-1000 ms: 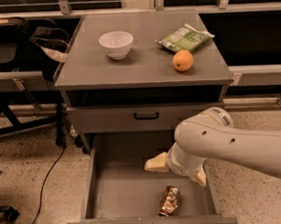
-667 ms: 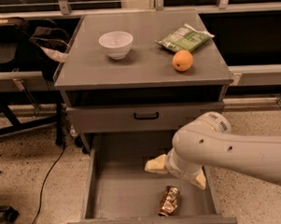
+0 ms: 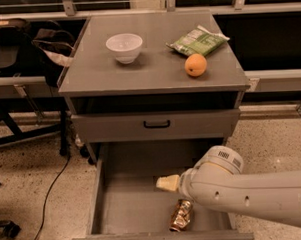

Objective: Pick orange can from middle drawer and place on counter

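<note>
The orange can point(image 3: 180, 216) lies on its side at the front of the open middle drawer point(image 3: 129, 203), dented and shiny. My gripper point(image 3: 183, 188) hangs over the drawer on the white arm that comes in from the right, just above and slightly behind the can, not touching it. One cream fingertip point(image 3: 167, 183) points left; the other is hidden behind the wrist. The gripper is open and empty. The counter point(image 3: 153, 72) is the grey cabinet top above.
On the counter stand a white bowl point(image 3: 124, 46), a green snack bag point(image 3: 197, 41) and a round orange fruit point(image 3: 195, 65). The upper drawer front with its black handle point(image 3: 156, 124) is closed. Chairs and a cable are on the floor to the left.
The arm has sunk lower into the drawer, bringing the gripper nearer the can. The second finger, seen before, is now hidden. The can has not moved.
</note>
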Robot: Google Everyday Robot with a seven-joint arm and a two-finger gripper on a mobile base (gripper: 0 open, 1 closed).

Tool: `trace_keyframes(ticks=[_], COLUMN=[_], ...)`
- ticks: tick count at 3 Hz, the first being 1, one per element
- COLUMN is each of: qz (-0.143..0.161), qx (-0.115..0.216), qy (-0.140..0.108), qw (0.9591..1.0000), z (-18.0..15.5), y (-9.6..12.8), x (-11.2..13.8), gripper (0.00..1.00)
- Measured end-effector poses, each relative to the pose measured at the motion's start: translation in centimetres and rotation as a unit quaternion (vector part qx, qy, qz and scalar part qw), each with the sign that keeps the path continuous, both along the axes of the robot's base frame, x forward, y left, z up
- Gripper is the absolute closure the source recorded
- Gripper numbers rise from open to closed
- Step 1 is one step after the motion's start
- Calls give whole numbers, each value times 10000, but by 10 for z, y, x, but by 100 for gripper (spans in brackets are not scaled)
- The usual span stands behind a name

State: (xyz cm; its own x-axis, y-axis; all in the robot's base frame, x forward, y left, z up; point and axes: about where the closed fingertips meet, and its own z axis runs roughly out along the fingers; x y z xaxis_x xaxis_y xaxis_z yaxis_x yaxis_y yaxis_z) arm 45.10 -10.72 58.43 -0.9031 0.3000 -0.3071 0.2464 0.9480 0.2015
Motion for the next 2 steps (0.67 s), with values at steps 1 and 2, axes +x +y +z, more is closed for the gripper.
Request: trace_keyframes(ticks=[1,2], qz=[152,141], qx=[-137,-209], qy=[-212,25], qw=[9996,9997], z=[-6,-29], y=[-5,-5], x=[18,38], gripper=[0,0])
